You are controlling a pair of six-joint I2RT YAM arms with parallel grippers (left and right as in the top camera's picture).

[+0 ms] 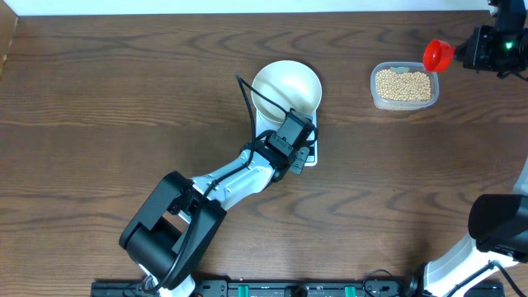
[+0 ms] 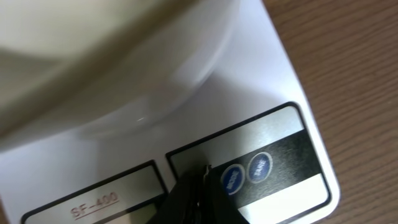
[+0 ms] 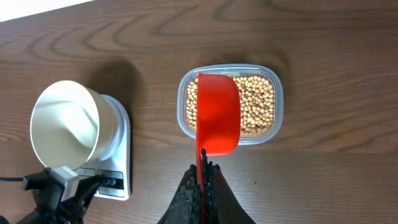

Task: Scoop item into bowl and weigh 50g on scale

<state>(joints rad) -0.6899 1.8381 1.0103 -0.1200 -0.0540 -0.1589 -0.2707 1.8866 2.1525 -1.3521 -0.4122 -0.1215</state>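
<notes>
Small round tan beans point(image 3: 258, 99) lie in a clear tub point(image 3: 278, 93), beneath an empty red scoop point(image 3: 217, 118) clamped in the right gripper point(image 3: 203, 183). The empty white bowl point(image 3: 62, 124) sits on the scale point(image 3: 121, 146); the left gripper point(image 2: 196, 196), fingers together, seems to touch its button panel point(image 2: 280, 155)

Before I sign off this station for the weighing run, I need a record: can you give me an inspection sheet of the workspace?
Surface: brown wooden table, no spills seen.
Job's things: empty white bowl sits on the scale; beans fill a clear tub on the right side.
Clutter: nothing seen.
Grippers: left gripper shut, tip at the scale's button panel; right gripper shut on a red scoop over the tub, no beans seen in it.
Cables: black cable arcs from the left arm past the bowl.
Surroundings: pale strip beyond the table's far edge.
</notes>
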